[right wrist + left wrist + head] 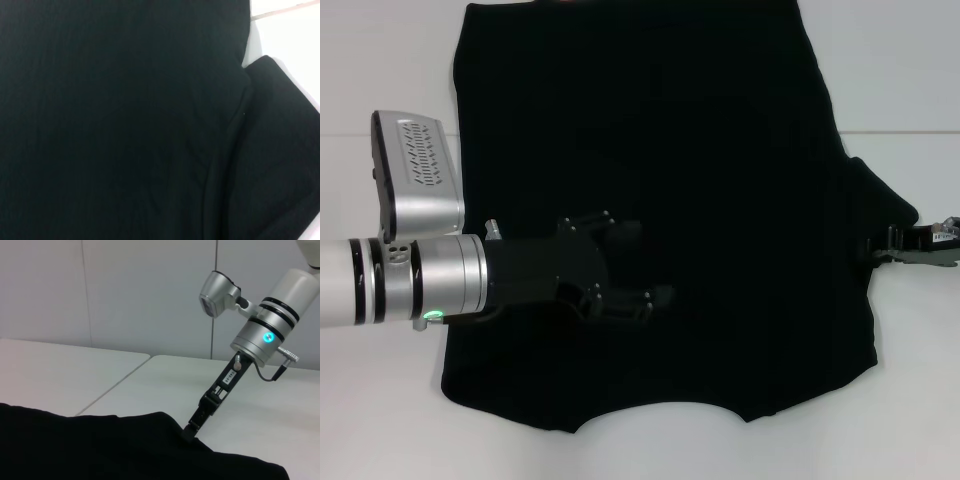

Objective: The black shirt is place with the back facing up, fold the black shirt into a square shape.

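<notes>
Plainly, the black shirt (660, 180) lies spread flat on the white bench (380, 60), a broad dark sheet with no lettering showing on the upward side. Its near hem dips in a shallow curve, and its left side looks already folded inward, giving a straight edge there. On its right side a sleeve still pokes out past the body.

The left tool (645, 298) sits over the shirt's lower middle, its silver arm reaching in from the shirt's left edge. Black fingers against black cloth: they are parted wide. The right tool (880, 250) is at the shirt's right sleeve. In the left wrist view the right tool (190, 432) comes down slanted, its tip meeting the sleeve's edge, and it is still closing on the cloth there.

White bench lies bare to the left of the shirt, to its right beyond the sleeve, and along its near hem. A seam line in the bench runs out from behind the shirt on both sides.

The shirt's far edge is cut off at the top of the head view. The right wrist view is nearly all black cloth, with the sleeve's fold and a sliver of bench at one corner. Folds within the body are hard to make out.
</notes>
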`<state>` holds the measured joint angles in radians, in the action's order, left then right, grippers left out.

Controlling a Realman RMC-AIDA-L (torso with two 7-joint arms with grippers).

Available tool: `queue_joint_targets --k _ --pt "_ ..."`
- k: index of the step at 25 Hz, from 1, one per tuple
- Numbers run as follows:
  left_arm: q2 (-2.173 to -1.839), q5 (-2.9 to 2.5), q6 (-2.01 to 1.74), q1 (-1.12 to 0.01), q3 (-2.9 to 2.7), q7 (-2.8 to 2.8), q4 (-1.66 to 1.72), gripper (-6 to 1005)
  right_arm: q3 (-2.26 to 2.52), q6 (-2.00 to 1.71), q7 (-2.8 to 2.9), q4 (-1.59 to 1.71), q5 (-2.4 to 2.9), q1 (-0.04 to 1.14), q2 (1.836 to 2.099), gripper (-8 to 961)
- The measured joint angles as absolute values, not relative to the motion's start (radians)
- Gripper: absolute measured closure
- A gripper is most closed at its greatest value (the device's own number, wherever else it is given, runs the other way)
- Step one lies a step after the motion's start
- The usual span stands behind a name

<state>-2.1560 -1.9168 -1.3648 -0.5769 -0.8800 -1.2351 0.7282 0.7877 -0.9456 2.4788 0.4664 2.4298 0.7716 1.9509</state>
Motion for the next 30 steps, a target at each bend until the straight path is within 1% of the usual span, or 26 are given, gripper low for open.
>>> queue_joint_targets --k 9,14,21,27,30 --pt "-2.160 -1.916 -1.359 -0.578 -0.877 -1.234 0.729 62 0.788 -0.916 2.473 0.466 2.429 0.760 1.956 861" --pt "-2.160 -1.916 -1.358 -0.580 -0.865 -1.234 0.729 63 0.778 -0.913 2.464 0.476 2.421 0.741 1.954 954" --pt "-2.161 -1.900 -1.365 -0.579 -0.865 -1.233 0.730 63 0.739 -0.920 2.443 0.490 2.419 0.721 1.937 953" --pt "-2.161 -1.891 -1.374 -0.572 -0.865 -1.235 0.730 62 0.710 -0.924 2.433 0.493 2.419 0.701 1.915 953" --pt "-2.161 -1.887 -1.378 -0.569 -0.865 -1.237 0.730 62 0.690 -0.925 2.426 0.505 2.419 0.688 1.911 954"
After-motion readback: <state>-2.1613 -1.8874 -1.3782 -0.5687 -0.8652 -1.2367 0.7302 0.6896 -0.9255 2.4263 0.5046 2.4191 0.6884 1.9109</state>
